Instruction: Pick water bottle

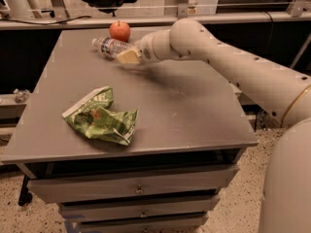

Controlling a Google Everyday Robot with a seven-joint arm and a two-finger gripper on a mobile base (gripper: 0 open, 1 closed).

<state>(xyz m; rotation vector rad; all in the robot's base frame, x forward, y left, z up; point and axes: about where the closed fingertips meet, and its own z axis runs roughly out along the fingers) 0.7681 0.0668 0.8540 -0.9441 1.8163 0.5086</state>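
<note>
Cream gripper [127,57] at clear water bottle [109,46]; red apple [119,31]; green bag [99,118].

Observed water bottle [110,46] lying on its side: small, clear, ribbed, with white cap pointing away from gripper [127,57]. Found base end just behind and left of gripper, partly overlapped by it. Cannot tell whether touching.

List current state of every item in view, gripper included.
water bottle: lying on its side, cap end pointing left.
gripper: low over the table, at the bottle's base end.
apple: resting on the table just behind the bottle.
green bag: crumpled, lying at front left.
drawers: shut.
</note>
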